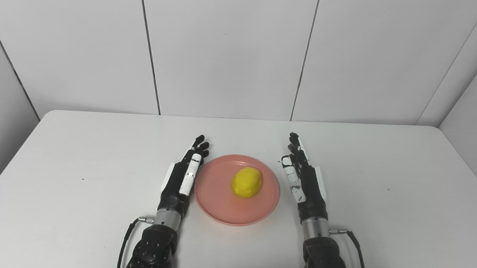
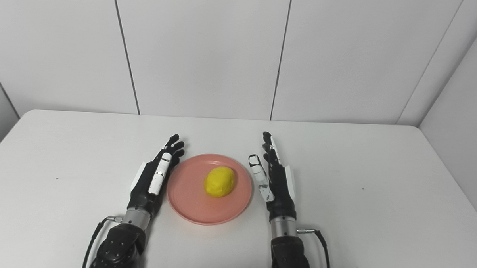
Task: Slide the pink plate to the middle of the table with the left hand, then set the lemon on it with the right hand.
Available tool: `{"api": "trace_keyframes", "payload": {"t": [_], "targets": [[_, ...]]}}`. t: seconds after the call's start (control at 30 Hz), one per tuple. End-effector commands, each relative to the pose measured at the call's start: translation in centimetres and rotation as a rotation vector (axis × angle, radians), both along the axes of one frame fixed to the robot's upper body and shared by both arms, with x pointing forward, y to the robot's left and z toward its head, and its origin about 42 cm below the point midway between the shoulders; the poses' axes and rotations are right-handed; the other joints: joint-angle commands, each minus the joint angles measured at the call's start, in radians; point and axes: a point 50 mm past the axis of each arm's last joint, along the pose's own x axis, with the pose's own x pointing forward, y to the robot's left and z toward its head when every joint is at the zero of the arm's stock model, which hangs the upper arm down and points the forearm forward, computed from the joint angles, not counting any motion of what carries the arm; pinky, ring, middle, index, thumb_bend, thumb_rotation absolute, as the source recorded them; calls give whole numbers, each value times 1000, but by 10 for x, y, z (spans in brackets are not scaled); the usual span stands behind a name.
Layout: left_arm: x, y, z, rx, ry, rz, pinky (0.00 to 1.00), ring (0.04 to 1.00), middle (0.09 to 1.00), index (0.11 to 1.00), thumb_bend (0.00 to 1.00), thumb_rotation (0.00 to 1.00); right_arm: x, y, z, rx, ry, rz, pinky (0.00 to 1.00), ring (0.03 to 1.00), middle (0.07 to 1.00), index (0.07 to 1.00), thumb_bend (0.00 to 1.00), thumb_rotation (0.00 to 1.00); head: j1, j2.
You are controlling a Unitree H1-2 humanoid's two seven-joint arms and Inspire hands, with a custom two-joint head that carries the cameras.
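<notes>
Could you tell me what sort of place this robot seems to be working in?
Probably a lab test cell: a bare white table enclosed by plain white wall panels, with only a pink plate holding a lemon.

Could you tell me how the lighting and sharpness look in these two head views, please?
Left eye view: even, soft light, the lemon and pink plate sharp, only a faint shadow at the plate's near rim. Right eye view: equally sharp and glare-free, the left hand and right hand crisp, with a thin pink streak at the top edge.
</notes>
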Motion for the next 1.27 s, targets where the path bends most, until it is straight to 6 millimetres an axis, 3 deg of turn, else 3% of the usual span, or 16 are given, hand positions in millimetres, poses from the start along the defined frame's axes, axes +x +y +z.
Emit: {"api": "trace_keyframes", "payload": {"t": [0.0, 0.37, 0.73, 1.23], "targets": [[6, 13, 0, 40, -19, 46, 983, 968, 967, 968, 368, 1000, 3, 6, 5, 24, -10, 21, 934, 953, 958, 948, 677, 1000, 5, 0], [7, 10, 0, 109, -25, 70, 1000, 1000, 999, 999, 419, 1000, 4, 2, 3, 40, 9, 48, 945, 962, 965, 959, 693, 1000, 37, 5], [9, 7, 1, -15, 10, 72, 1000, 1000, 1000, 1000, 430, 1000, 7, -3, 0, 60, 56, 66, 957, 974, 980, 973, 752, 1000, 42, 5], [9, 9, -1, -28, 14, 58, 1000, 1000, 1000, 1000, 461, 1000, 7, -1, 2, 101, 80, 80, 972, 979, 989, 988, 754, 1000, 41, 11]]}}
